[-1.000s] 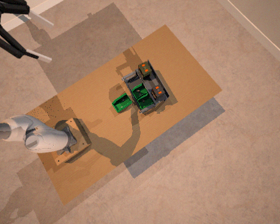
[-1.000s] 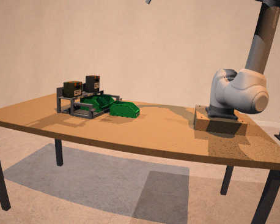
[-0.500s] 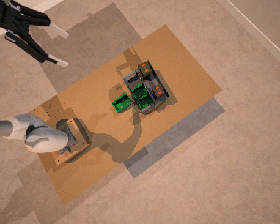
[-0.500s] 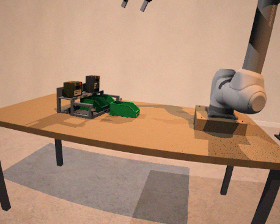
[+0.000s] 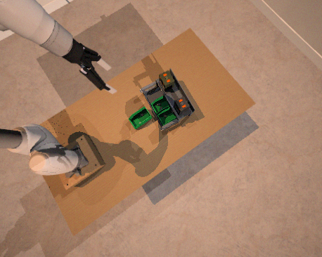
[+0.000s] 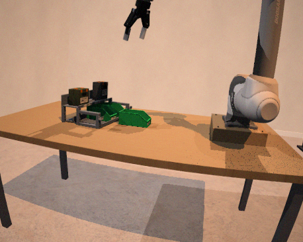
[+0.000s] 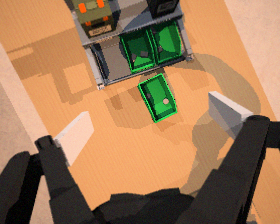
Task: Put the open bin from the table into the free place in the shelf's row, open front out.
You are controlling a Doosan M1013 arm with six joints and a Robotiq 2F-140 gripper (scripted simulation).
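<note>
Wrist view shows my end effector [image 7: 150,117] wide open, holding nothing, high above the surface [image 7: 51,65]. My bin [image 7: 158,97] sits just before the shelf [image 7: 97,75]. Nothing is done yet; grabbing and placing remain.

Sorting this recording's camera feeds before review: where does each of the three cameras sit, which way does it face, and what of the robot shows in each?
Top: high overhead, facing straight down on the table; shows the arm's base joint, a forearm link and the gripper, jaws open.
Exterior: beside the table near its height, facing across it to the wall; shows the base, upright link and gripper high up.
Wrist: on the arm's end, looking down between the open fingers, with nothing between them.
Shared: all three show the loose green bin lying in front of the shelf.
</note>
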